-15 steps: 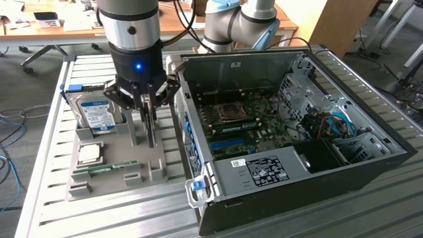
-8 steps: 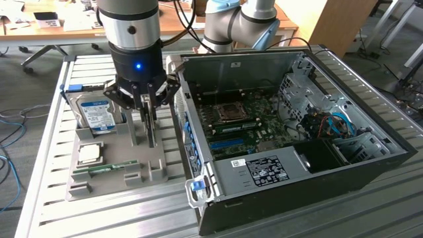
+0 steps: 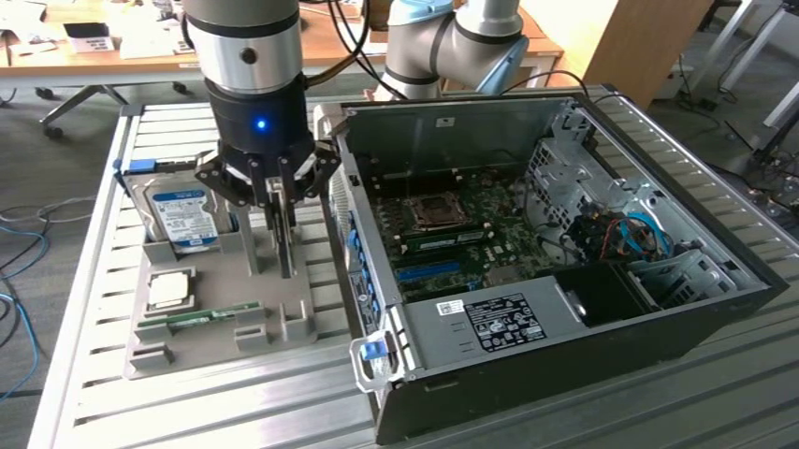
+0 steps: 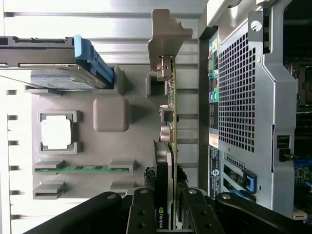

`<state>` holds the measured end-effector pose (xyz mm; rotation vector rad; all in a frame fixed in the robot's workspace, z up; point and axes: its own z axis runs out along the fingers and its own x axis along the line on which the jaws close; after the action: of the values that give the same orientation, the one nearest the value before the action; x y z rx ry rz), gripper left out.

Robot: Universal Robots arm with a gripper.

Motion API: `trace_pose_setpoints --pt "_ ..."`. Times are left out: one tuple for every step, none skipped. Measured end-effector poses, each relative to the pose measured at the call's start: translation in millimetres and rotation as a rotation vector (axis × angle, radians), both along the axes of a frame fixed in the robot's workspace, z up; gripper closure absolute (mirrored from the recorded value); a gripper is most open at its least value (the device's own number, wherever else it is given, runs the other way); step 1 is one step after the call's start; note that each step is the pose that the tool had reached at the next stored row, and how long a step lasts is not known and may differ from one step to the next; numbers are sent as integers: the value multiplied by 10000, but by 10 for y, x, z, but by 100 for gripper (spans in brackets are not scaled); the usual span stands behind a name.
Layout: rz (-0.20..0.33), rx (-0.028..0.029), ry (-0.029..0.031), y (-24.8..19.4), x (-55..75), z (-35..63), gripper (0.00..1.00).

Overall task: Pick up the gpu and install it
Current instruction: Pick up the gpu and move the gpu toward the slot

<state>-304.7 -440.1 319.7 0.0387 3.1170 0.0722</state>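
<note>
Jaws clenching the gpu [image 4: 170, 122]

The gripper [image 3: 283, 257] is pinching the gpu, which is held upright above the grey tray [image 3: 225, 281] beside the computer case [image 3: 500, 323]. Probably stiff, light and fragile, it is suiting a hold across board and cooler

Tray [image 3: 231, 281] sits on counter [image 3: 88, 309], w/ PC case [image 3: 587, 374] just beside it on exterior view's right. In tray: hard drive [image 3: 185, 217] at far end, chip [image 3: 171, 290] nearer, RAM stick [image 3: 200, 318] nearest. Gpu [image 4: 163, 156] hangs upright above tray's case side. Tool [image 4: 165, 192] is over it, fingers [image 4: 141, 214] gripping both faces.
</note>
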Motion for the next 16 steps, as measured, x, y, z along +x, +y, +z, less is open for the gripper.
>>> trace_pose_setpoints --pt "0 1 -1 0 0 11 73" --pt "0 2 -2 0 0 25 73" --pt "0 3 -3 0 0 42 73" --pt "0 2 -3 0 0 62 73" --pt "1 2 -3 0 1 86 73" --pt "0 2 -2 0 1 112 73" --pt "1 3 -3 0 1 138 73" --pt "1 3 -3 0 2 163 73" --pt "1 3 -3 0 2 189 73" --pt "0 3 -3 0 2 214 73" --pt "0 3 -3 0 2 238 73" --pt "0 3 -3 0 2 261 73" --pt "0 2 -3 0 2 284 73" --pt "1 3 -3 0 2 307 73" --pt "1 3 -3 0 3 331 73" --pt "1 3 -3 0 3 353 73"
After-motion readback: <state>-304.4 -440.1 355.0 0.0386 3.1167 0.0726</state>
